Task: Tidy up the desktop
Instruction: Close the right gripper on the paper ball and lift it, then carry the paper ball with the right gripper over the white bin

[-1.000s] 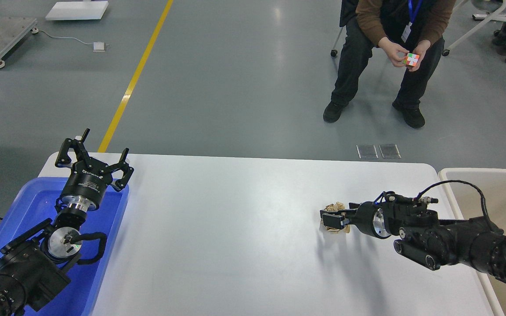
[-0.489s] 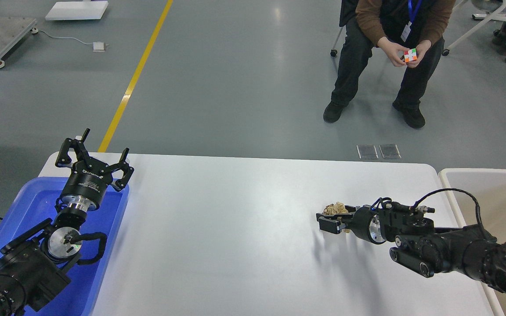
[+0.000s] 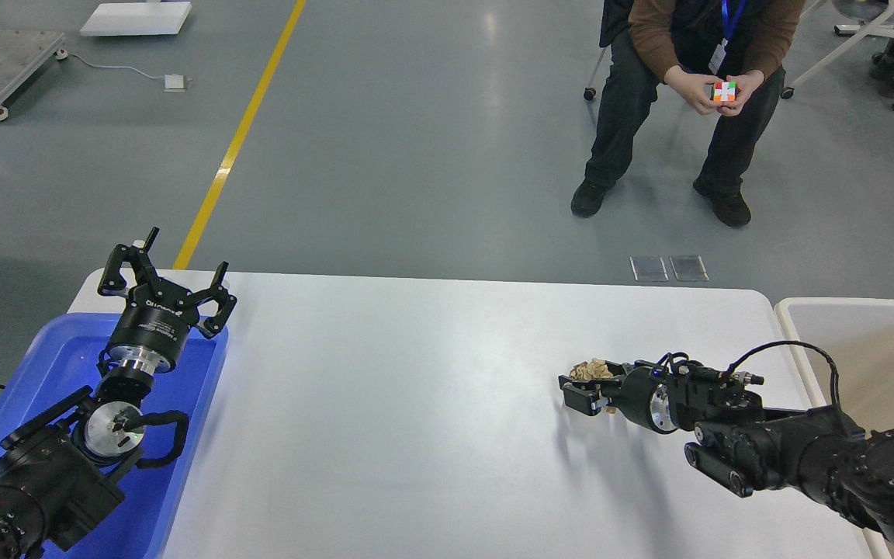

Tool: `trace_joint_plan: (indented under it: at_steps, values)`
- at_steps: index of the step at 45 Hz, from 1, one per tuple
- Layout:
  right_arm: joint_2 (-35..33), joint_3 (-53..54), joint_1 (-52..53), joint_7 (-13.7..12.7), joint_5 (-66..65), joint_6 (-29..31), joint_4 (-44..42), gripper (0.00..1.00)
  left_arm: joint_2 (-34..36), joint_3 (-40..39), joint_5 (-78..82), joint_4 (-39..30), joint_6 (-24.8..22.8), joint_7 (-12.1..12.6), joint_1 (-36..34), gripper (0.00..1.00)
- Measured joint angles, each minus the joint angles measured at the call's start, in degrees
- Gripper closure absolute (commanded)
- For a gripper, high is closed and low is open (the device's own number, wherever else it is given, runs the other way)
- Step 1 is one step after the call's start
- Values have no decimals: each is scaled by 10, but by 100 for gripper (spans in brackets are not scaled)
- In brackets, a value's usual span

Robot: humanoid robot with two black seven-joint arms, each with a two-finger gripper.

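Meanwhile right gripper point(image 3: 588, 390) clamping tan crumpled scrap point(image 3: 591, 370) above desktop point(image 3: 416, 404), left gripper point(image 3: 161, 281) spread, empty

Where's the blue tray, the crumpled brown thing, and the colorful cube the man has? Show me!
blue tray point(image 3: 51, 365): head view, on its bare floor, left of the arm.
crumpled brown thing point(image 3: 591, 369): head view, on its top part showing above the fingers.
colorful cube point(image 3: 723, 92): head view, on its front face.

White desktop point(image 3: 431, 404) with 1 crumpled tan wad point(image 3: 591, 370) toward its right side
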Motion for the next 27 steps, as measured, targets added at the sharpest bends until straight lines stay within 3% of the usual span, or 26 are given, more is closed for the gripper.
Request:
trace_joint_plan:
  at_steps: [3,6,7,9,10,27]
  values:
    - [1,-6,-2,1,1,-2,-4,59,0,0,0,0,0,0,0,0]
    - [2,-11,-5,2,2,-2,-7,63,0,0,0,0,0,0,0,0]
    - [2,-12,-6,2,2,-3,-8,68,0,0,0,0,0,0,0,0]
    - [2,-15,-8,2,3,-3,-10,93,0,0,0,0,0,0,0,0]
    - [2,-16,-9,3,3,-4,-11,100,0,0,0,0,0,0,0,0]
    - [2,-35,-7,9,6,-3,-29,100,0,0,0,0,0,0,0,0]
